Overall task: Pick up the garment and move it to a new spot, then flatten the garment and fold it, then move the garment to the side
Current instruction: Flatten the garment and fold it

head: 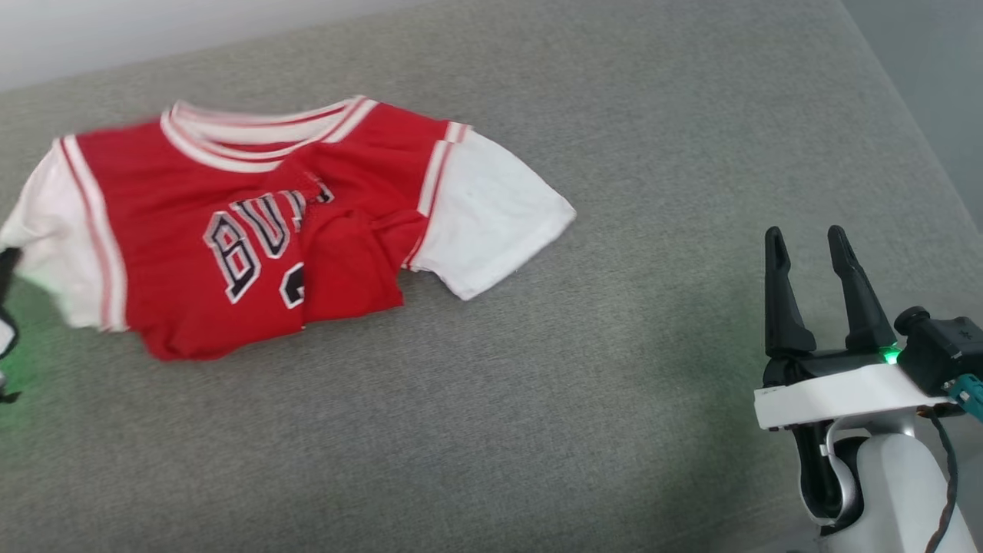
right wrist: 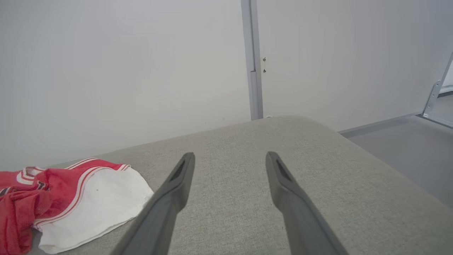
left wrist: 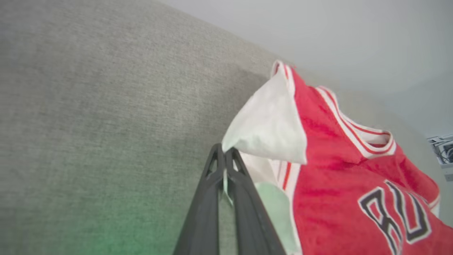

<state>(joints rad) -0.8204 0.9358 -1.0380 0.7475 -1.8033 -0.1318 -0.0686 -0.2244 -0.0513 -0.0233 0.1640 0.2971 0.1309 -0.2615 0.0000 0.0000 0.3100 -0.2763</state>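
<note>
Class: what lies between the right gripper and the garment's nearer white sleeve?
Only bare grey upholstery, in the head view, between the right gripper and the white sleeve of the garment.

Grey woven upholstered surface (head: pixel 537 430), plain white wall (right wrist: pixel 106 71) behind, grey floor (right wrist: pixel 407 141) beside it.

Soft matt cloth garment (head: pixel 177 253), rough-woven matt fabric surface (head: pixel 537 422), smooth matt plastic jaws on right gripper (head: pixel 804 232)

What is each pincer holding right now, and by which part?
The left pincer pinches the garment by the edge of one white sleeve; the right pincer holds nothing.
</note>
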